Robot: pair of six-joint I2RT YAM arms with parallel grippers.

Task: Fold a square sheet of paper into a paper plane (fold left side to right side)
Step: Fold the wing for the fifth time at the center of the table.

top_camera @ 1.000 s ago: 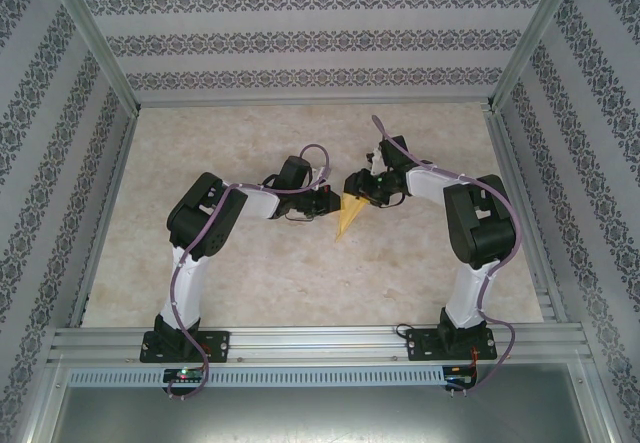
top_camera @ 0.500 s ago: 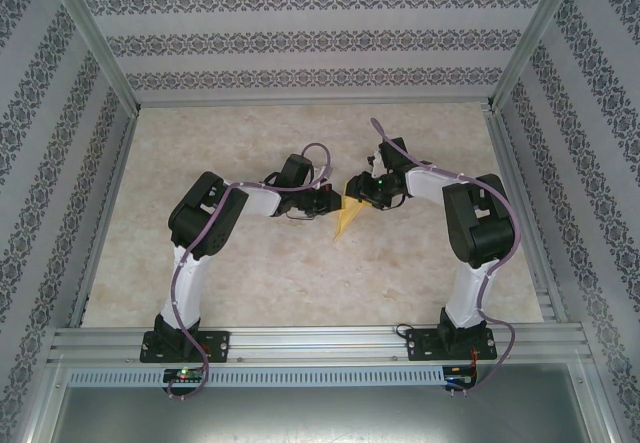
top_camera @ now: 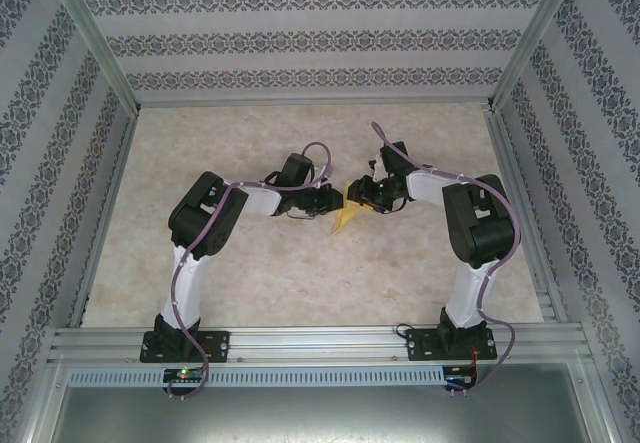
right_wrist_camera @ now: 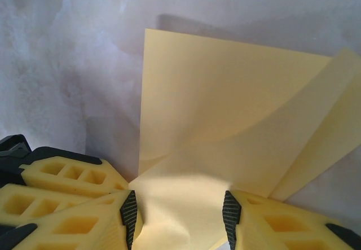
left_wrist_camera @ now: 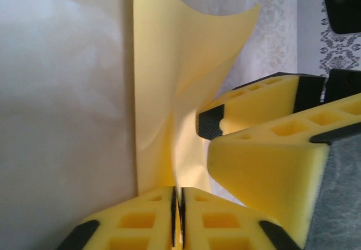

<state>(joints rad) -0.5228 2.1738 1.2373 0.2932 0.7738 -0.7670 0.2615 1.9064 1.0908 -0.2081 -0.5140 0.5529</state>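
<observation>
Marble-look table (top_camera: 250, 283), seen from top cam. Paper sheet (top_camera: 342, 221), yellow-orange, at table centre, partly folded. Narrow pointed tip aims toward table's near edge. Wider end is lifted off the table surface btwn the two grippers. Buckled and curved in both wrist cams.

L gripper (top_camera: 333, 203) just left of table centre, low over the surface. In L wrist cam, own fingers (left_wrist_camera: 141, 222) at bottom of view are pressed nearly together, w/ only a thin dark slit btwn the pads. Sheet's lower edge runs into that slit, so clenched on the paper sheet, pinching one edge.

R gripper (top_camera: 354, 194) just right of table centre, facing the L gripper, tips close together per top cam. In R wrist cam, jaws clearly apart, black pads (right_wrist_camera: 129, 216) on either side. Sheet bulges up through the gap and spreads out over the table beyond. Meets both pads at its sides but is not clamped flat. Can't tell if squeezed edgewise or just resting in the gap. Two layers visible there: top flap w/ a straight left edge, second flap fanning out to the right.

L arm (top_camera: 205, 218) and R arm (top_camera: 480, 218) reach in from table's near edge toward centre, elbows out toward table's left and right sides.
</observation>
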